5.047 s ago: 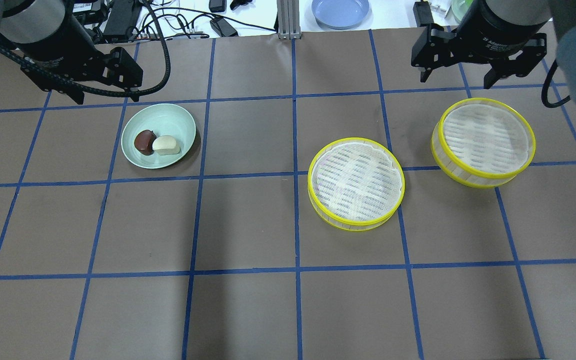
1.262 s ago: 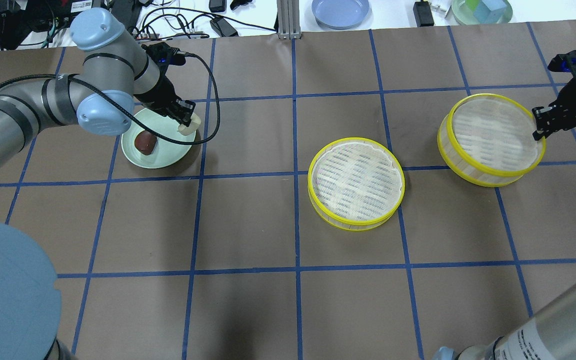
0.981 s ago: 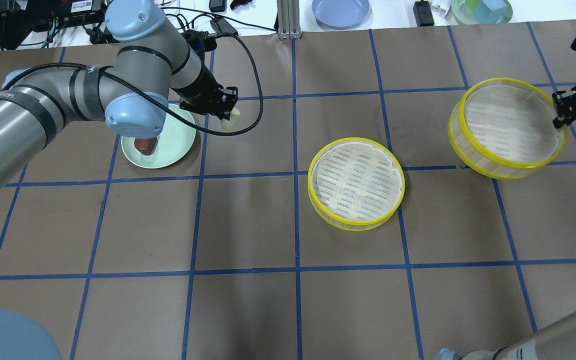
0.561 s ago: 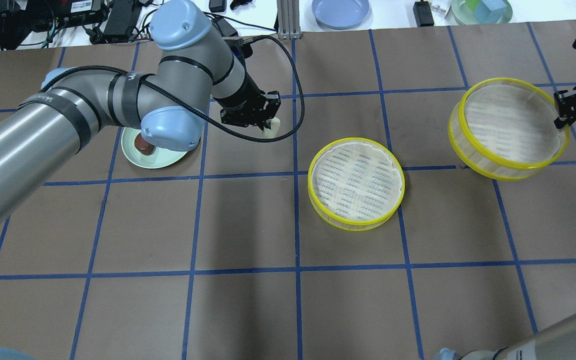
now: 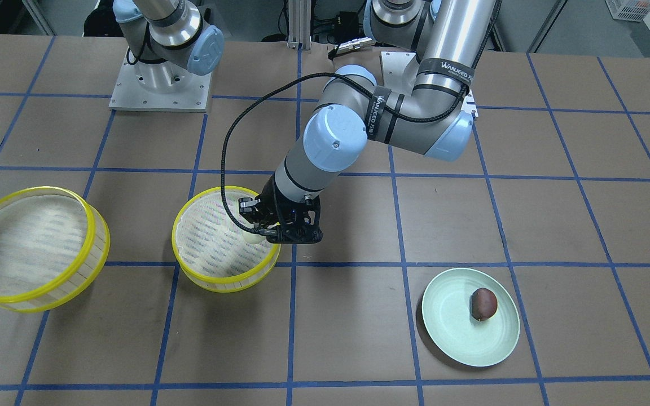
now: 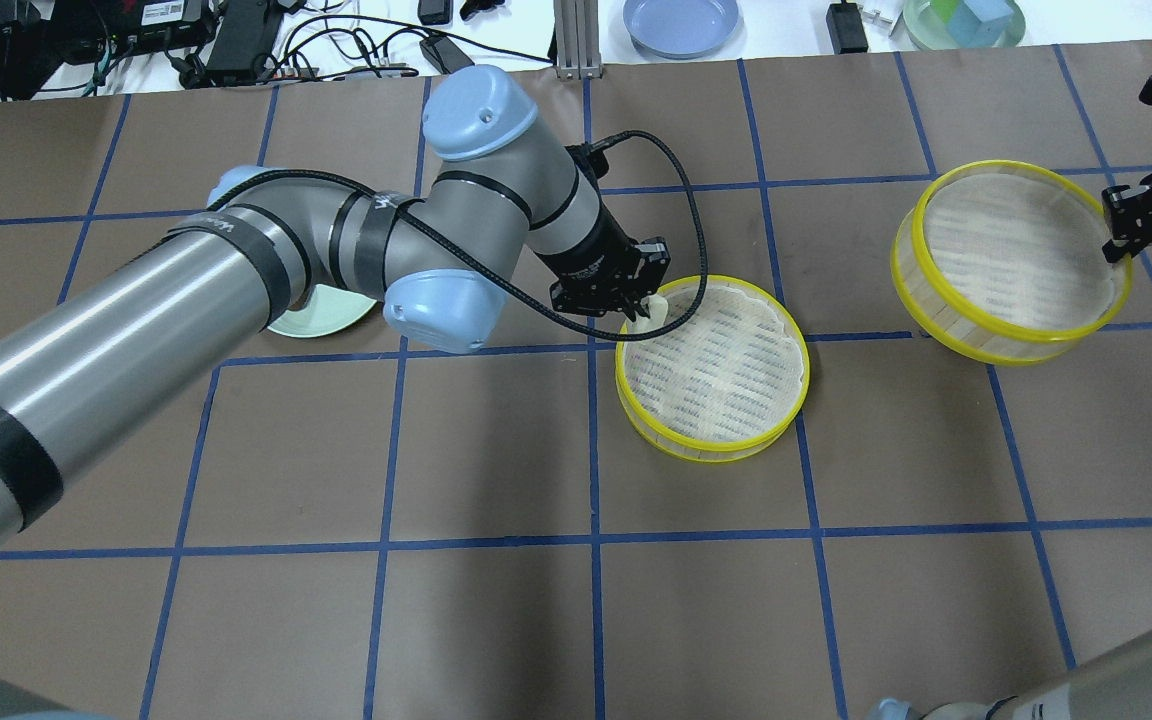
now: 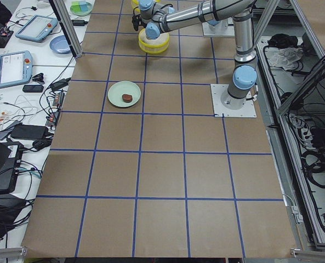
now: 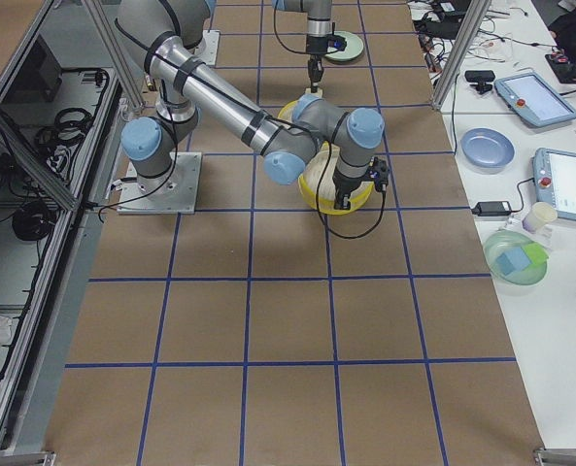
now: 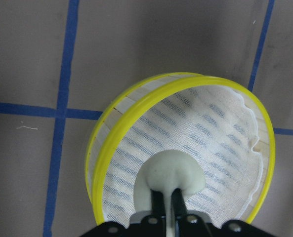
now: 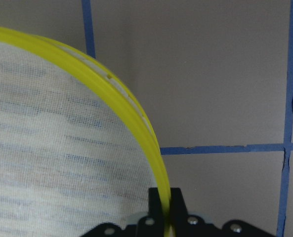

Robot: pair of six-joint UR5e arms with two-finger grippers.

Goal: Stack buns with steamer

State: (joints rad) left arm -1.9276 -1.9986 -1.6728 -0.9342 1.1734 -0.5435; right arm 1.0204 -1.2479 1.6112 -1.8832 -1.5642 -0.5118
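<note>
My left gripper (image 6: 641,310) is shut on the cream-white bun (image 9: 173,173) and holds it just inside the far-left rim of the centre yellow-rimmed steamer tray (image 6: 726,385); the bun also shows in the front view (image 5: 253,237). The dark reddish-brown bun (image 5: 483,303) lies alone on the pale green plate (image 5: 455,332). In the overhead view my left arm hides it. My right gripper (image 6: 1121,225) is shut on the rim of the second steamer tray (image 6: 1011,260). It holds the tray tilted, with its right side raised off the table.
A blue plate (image 6: 681,20) and a green bowl with blocks (image 6: 966,20) sit beyond the table's far edge, with cables and devices (image 6: 236,45) at the back left. Blue tape lines mark a grid on the brown table.
My left arm lifted the cream-white bun off the plate and carried it right, to over the centre steamer. My right gripper closed on the second steamer's rim and tilted it up.
</note>
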